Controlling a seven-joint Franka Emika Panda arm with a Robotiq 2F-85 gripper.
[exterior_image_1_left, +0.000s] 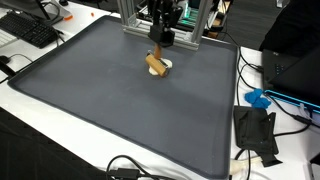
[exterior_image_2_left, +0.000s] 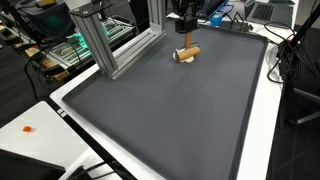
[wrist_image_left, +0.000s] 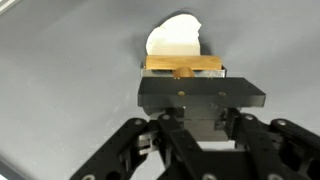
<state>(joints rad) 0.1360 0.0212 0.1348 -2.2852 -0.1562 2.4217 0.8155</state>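
A keyboard (exterior_image_1_left: 34, 30) lies far left on the bench (exterior_image_1_left: 296, 152). Over the grey mat (exterior_image_1_left: 95, 105), toward its far edge, a wooden roller is held tilted in the gripper, with a white disc (exterior_image_1_left: 166, 65) just right of it. The gripper (exterior_image_1_left: 159, 42) hangs directly over the roller, its fingers clamped.

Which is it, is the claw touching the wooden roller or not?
Touching. The wrist view shows the wooden roller out beyond the fingers of the claw, on a handle below the black mount, no gap showing.
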